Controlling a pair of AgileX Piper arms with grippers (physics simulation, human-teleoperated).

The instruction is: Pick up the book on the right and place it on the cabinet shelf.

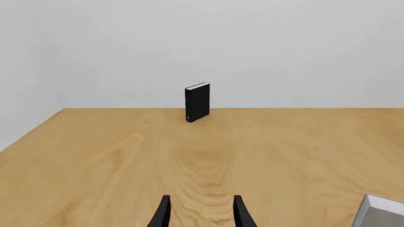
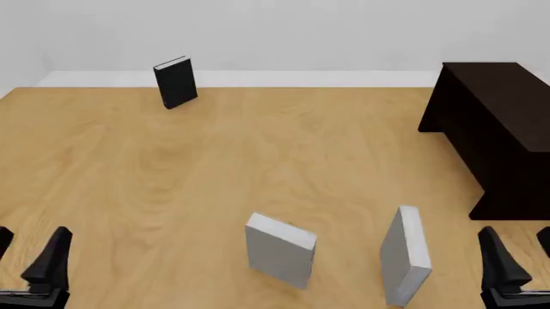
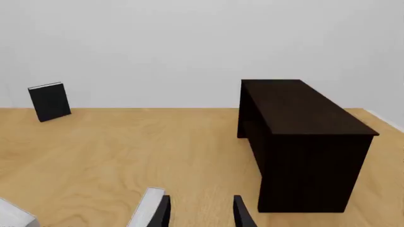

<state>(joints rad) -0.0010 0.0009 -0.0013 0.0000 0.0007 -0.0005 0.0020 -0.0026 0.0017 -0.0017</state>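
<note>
The book [image 2: 404, 254], a tall slim light-grey hardcover, stands upright on the table near the front right; its edge [image 3: 146, 209] shows just beside a finger in the right wrist view. My right gripper [image 2: 524, 257] [image 3: 202, 213] is open and empty, to the right of the book and apart from it. The dark brown cabinet [image 2: 494, 122] [image 3: 303, 142] stands at the far right. Its shelf recess is on the side facing the table's middle and is hard to make out in the dark. My left gripper [image 2: 30, 254] [image 1: 203, 215] is open and empty at the front left.
A squatter grey book [image 2: 280, 250] [image 3: 13, 216] stands left of the slim one. A black book [image 2: 175, 82] [image 1: 197, 101] [image 3: 49, 101] stands upright at the far left. A grey book's corner [image 1: 380, 212] shows in the left wrist view. The table is light wood [image 2: 257, 161].
</note>
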